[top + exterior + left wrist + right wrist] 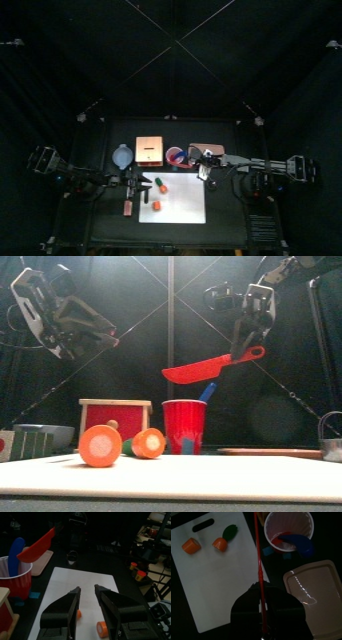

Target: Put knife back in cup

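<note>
1. Black table [221, 232] inside black curtains; white cutting board [170, 202] lies on its middle.
2. On the board: two orange carrot pieces [100, 445] and a green piece [230, 531] near them. In the front view they sit left of the cup.
3. Red cup [185, 426] stands upright behind the board, a blue utensil [207, 391] leaning out of it. Tan-orange box [114, 415] just left of the cup, grey-blue bowl-like thing [123, 155] further left.
4. Beige tray [316, 584] lies on the table to the right of the cup, apart from it.
5. Red knife [201, 368] is in the air, above the cup, not touching it. Blade points left, handle up to the right.
6. Right gripper [250, 353] is clamped on the knife handle; the right wrist view shows the knife edge-on, running out from the jaws beside the cup rim.
7. Left gripper [88, 591] hangs over the board's left edge, jaws slightly apart, nothing between them, well clear of cup and knife.
</note>
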Available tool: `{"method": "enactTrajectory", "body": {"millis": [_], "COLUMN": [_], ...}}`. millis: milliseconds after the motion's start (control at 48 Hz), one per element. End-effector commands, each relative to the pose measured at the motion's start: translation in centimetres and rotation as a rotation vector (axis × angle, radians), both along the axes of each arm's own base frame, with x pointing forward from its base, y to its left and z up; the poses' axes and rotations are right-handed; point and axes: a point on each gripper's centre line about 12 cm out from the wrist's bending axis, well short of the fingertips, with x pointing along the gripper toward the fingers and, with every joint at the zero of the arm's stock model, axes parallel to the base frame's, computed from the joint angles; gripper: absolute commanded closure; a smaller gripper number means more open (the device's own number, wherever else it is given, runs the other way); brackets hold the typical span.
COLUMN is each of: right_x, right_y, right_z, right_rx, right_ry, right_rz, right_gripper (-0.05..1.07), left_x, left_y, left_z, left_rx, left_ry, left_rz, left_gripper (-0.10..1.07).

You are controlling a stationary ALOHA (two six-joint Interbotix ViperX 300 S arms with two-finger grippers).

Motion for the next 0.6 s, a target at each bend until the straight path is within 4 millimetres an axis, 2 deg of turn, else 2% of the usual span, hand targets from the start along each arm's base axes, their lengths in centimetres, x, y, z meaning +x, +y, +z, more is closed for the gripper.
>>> {"method": "enactTrajectory", "body": {"millis": [0,146,271,396,583], "right_x": [-0.2,-0.1,-0.4,-0.6,0.9], "right_y": [0.0,-0.3,-1.7,-3.0,-4.5], "right_z": [1.6,2.6,3.5,3.7,3.8], "right_rx": [0.000,0.008,0.010,0.017,0.030], "right_ry": [-0.041,-0.030,0.012,0.076,0.173], "right_rz": [-0.007,-0.017,-0.062,-0.094,-0.094], "right_gripper": [0.71,0.71,0.71,0.71,0.71], "left_x": [0.3,0.3,0.2,0.1,-0.1], "left_y": [0.0,0.0,0.0,0.1,0.4], "left_z": [0.6,0.6,0.6,0.4,0.1], "left_rx": [0.000,0.002,0.004,0.009,0.018], "left_ry": [-0.024,-0.026,-0.025,-0.020,-0.010], "left_rz": [0.002,0.001,0.000,-0.003,0.001], "left_gripper": [0.26,0.26,0.26,0.26,0.26]}}
